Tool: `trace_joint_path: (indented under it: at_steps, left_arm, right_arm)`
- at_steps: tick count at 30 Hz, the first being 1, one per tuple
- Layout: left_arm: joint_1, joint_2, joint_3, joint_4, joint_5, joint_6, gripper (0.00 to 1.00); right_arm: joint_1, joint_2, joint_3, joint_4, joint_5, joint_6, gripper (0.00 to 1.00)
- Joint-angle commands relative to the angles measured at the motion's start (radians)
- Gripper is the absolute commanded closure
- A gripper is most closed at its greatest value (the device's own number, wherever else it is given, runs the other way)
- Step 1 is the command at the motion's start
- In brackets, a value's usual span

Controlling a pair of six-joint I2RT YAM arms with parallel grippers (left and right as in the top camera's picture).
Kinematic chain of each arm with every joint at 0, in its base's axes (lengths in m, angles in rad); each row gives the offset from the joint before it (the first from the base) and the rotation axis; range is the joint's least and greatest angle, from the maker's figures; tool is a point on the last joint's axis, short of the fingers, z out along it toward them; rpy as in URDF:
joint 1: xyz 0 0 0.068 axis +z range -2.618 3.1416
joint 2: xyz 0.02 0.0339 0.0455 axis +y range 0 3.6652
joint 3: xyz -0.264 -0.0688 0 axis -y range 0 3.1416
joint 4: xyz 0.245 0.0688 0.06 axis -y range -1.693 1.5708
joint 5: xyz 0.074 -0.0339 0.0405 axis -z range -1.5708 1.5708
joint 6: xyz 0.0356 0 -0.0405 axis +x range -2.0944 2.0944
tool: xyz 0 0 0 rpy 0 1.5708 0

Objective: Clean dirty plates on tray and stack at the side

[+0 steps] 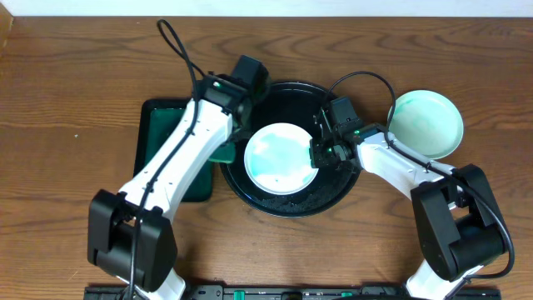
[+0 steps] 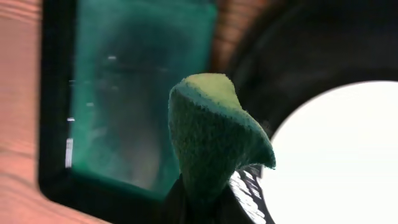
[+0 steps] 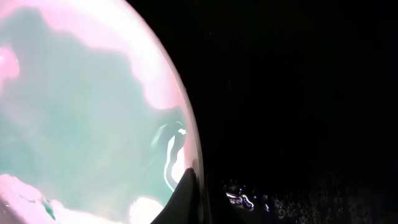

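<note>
Two dirty plates are seen, and no third can be found in any view. One plate (image 1: 281, 157) lies flat at the middle of the round black tray (image 1: 287, 206), in the centre of the overhead frame, and its face is clouded with teal smears. The other plate (image 1: 425, 123), tinted pale teal, is set on the bare tabletop (image 1: 67, 83) at the upper right, well apart from the tray.

At the smeared plate's right rim the right gripper (image 1: 321, 154) is closed, with its tips at the very edge. Whether the rim is pinched or only touched cannot be told. To the plate's left, the left gripper (image 2: 202, 196) is clamped on the lower end of a green sponge (image 2: 211, 137), which is held above the gap between the plate and the rectangular green tray (image 1: 162, 112) at the left of the frame.

The return of the sponge to the green tray is judged to be the step in hand. Wet speckles are seen on the black tray, so the plate could be pushed sideways or spun if the rim is not firmly secured. Because the sponge is gripped only at one end, it could be bent over or dragged out under hard pressure. A press near the rim could tip the plate. Both wrists are crowded over one small plate, so contact between them is also a risk.
</note>
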Motion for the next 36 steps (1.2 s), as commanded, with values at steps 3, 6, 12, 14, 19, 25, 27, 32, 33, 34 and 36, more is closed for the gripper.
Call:
trace_joint_path:
  at_steps: [3,6,12,14,19,25,27,32,33,34,36]
  left_arm:
    - [0.112,0.029,-0.008,-0.006,-0.095,-0.016,0.93]
    - [0.179,0.033,-0.009,-0.006,-0.081,-0.016,0.93]
    - [0.308,0.039,-0.011,-0.007,0.046,0.017,0.93]
    - [0.333,0.040,-0.019,-0.006,0.050,0.020,0.93]
    - [0.364,0.042,-0.039,-0.005,0.050,0.034,0.93]
    - [0.366,0.042,-0.053,0.019,0.049,0.056,0.92]
    - [0.366,0.043,-0.072,0.060,0.049,0.090,0.91]
    - [0.367,0.043,-0.110,0.105,0.049,0.098,0.91]
    - [0.367,0.043,-0.122,0.116,0.049,0.102,0.92]
    - [0.368,0.043,-0.128,0.124,0.049,0.103,0.92]
    - [0.368,0.044,-0.149,0.148,0.049,0.109,0.92]
  right_arm:
    - [0.010,-0.061,-0.008,-0.037,0.001,-0.099,0.99]
    - [0.010,-0.131,-0.008,-0.050,0.016,-0.118,0.98]
    - [0.011,-0.295,-0.008,-0.092,0.054,-0.156,0.99]
    - [0.011,-0.327,-0.008,-0.119,0.054,-0.130,0.78]
    - [0.008,-0.301,-0.009,-0.133,0.083,0.024,0.28]
    - [0.011,-0.216,-0.009,-0.083,-0.006,0.061,0.18]
    - [0.013,-0.190,-0.009,-0.064,-0.050,0.061,0.23]
    - [0.013,-0.153,-0.009,-0.024,-0.126,0.043,0.48]
    - [0.011,-0.149,-0.009,-0.017,-0.157,0.038,0.28]
    - [0.008,-0.149,-0.009,-0.017,-0.157,0.041,0.41]
    - [0.001,-0.146,-0.009,-0.017,-0.154,0.077,0.63]
